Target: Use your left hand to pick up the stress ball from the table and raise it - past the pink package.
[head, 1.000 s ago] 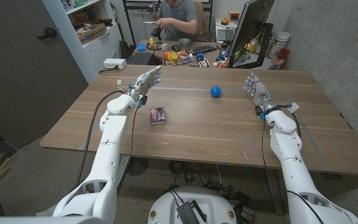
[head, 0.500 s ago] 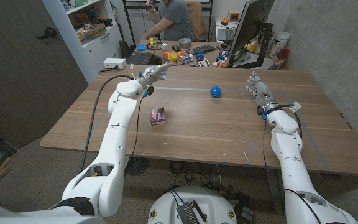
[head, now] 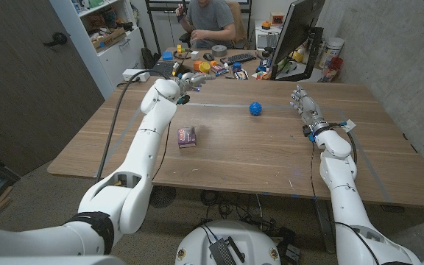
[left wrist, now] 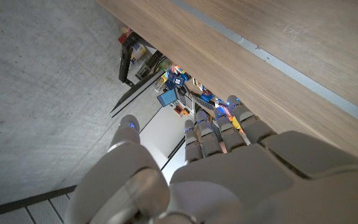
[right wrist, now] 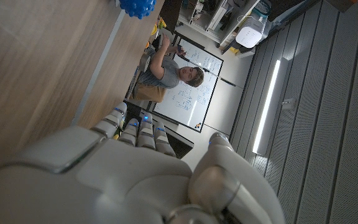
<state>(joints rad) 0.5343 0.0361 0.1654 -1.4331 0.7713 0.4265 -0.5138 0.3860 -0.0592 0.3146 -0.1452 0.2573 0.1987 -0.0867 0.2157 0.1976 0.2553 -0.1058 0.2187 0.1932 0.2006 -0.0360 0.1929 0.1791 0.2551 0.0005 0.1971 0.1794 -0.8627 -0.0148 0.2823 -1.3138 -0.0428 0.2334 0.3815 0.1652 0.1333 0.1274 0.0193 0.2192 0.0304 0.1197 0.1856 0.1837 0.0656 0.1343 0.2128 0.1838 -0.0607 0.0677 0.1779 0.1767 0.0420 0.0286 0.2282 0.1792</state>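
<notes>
The blue stress ball [head: 255, 109] sits on the wooden tabletop [head: 256, 154], far from the robot and a little right of centre, with nothing touching it. The right wrist view catches it as a knobbly blue ball [right wrist: 137, 7] at the picture's edge, on the wood ahead of that robot hand's fingertips.

The left robot hand [head: 191, 80] is raised over the far left part of the tabletop, well apart from the ball and to its left. It holds nothing; in the left wrist view its fingers [left wrist: 219, 134] lie straight and close side by side, with the thumb [left wrist: 127, 140] standing apart from them.

The pink package [head: 187, 137] lies flat on the tabletop, nearer the robot than the left robot hand and left of the ball, well clear of both.

The right robot hand [head: 305, 109] is at the right side of the tabletop, to the right of the ball and apart from it. It is empty, its fingers [right wrist: 138, 130] straight and close together, thumb [right wrist: 219, 144] held off to one side.

A person [head: 210, 22] sits at a cluttered desk beyond the far edge, next to a monitor [head: 298, 33]
</notes>
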